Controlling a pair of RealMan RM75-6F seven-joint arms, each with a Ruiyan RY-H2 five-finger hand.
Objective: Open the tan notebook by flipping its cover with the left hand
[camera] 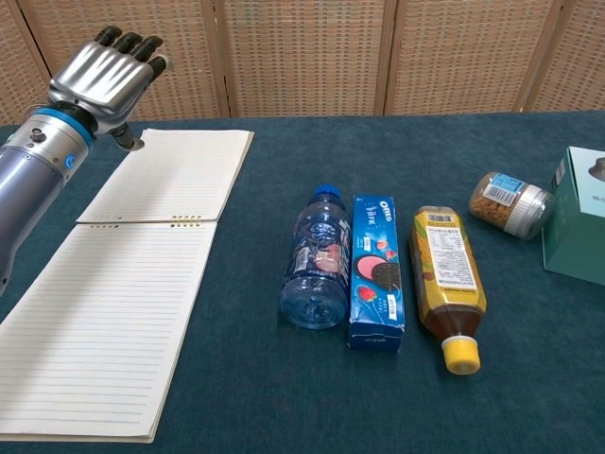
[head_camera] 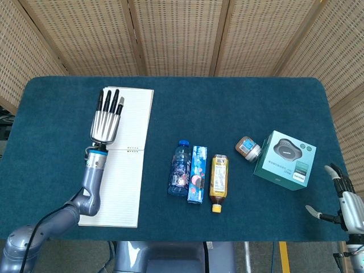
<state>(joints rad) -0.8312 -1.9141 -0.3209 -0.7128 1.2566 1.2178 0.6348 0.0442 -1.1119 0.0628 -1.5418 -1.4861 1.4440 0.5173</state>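
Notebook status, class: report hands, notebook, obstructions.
Left hand open, above the notebook. Right hand open, idle at table edge. Notebook lies open, flat. Nothing obstructing.

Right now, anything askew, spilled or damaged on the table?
Nothing spilled or damaged. The open lined-paper notebook lies flat. The clear blue-capped water bottle, yellow-capped amber drink bottle and small nut jar all lie on their sides, capped. The left hand hovers open above the notebook.
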